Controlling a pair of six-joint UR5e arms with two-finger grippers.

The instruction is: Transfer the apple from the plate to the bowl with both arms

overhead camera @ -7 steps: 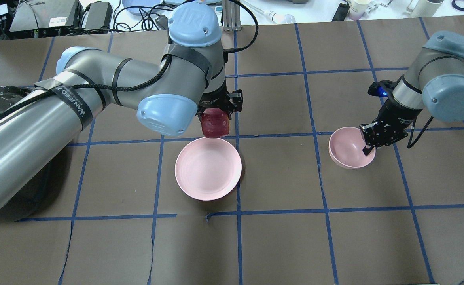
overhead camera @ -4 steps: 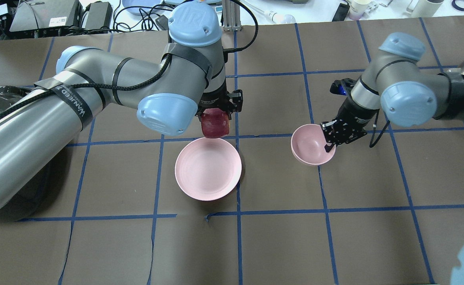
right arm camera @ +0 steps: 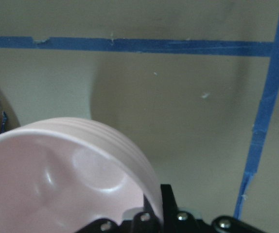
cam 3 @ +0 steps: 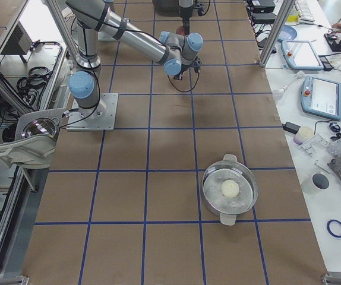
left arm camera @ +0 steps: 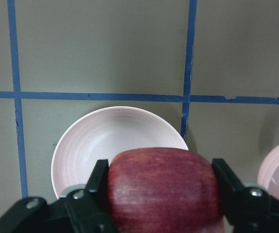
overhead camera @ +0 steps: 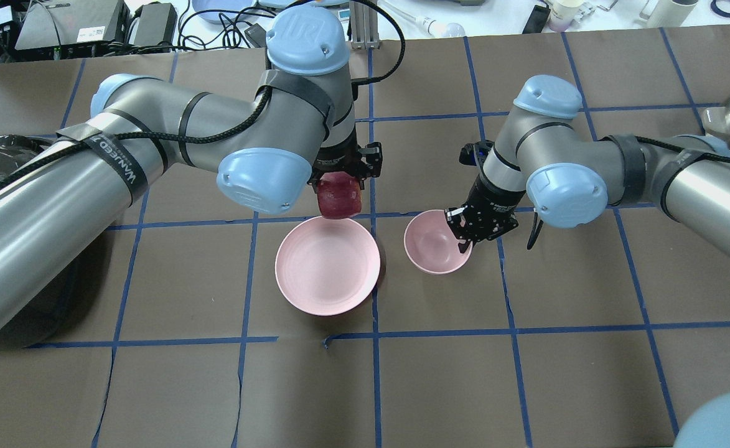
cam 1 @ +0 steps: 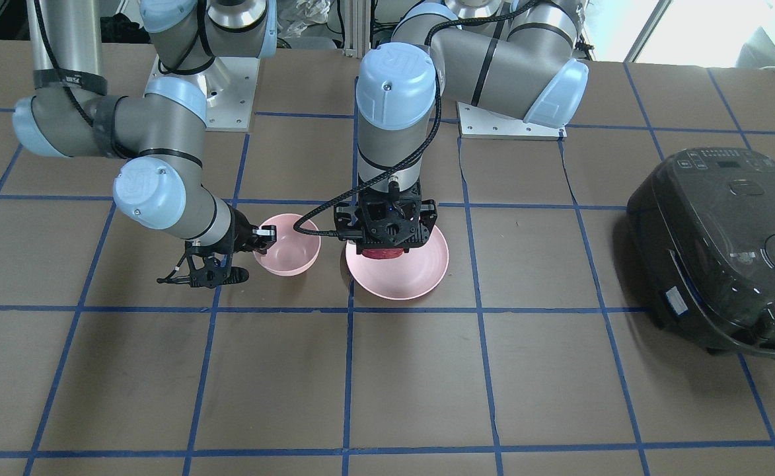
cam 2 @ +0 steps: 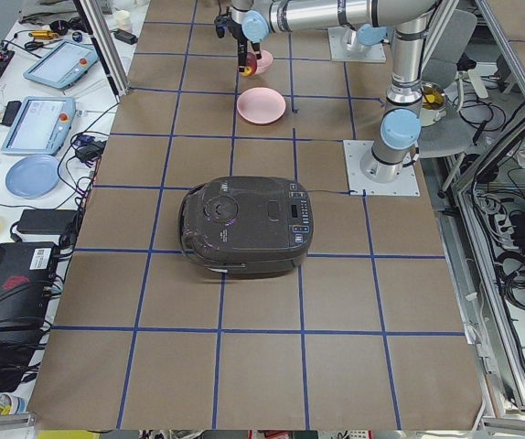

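Note:
My left gripper [overhead camera: 338,186] is shut on the dark red apple [overhead camera: 338,199] and holds it above the far rim of the wide pink plate [overhead camera: 327,264]. In the left wrist view the apple [left arm camera: 164,189] sits between both fingers, with the plate [left arm camera: 105,145] below. My right gripper [overhead camera: 464,239] is shut on the near-right rim of the small pink bowl [overhead camera: 432,241]. It holds the bowl tilted, just right of the plate. The right wrist view shows the bowl [right arm camera: 47,184] pinched at its rim. The front view shows the bowl [cam 1: 288,254] beside the plate [cam 1: 420,281].
A black rice cooker [cam 1: 724,244] stands on the table on my left side. A metal pot with a glass lid [cam 3: 230,190] sits far to my right. Cables, tablets and cups lie beyond the table's far edge.
My right arm has carried the bowl leftward from the right side of the table to beside the plate. My left arm has stayed still with the apple.

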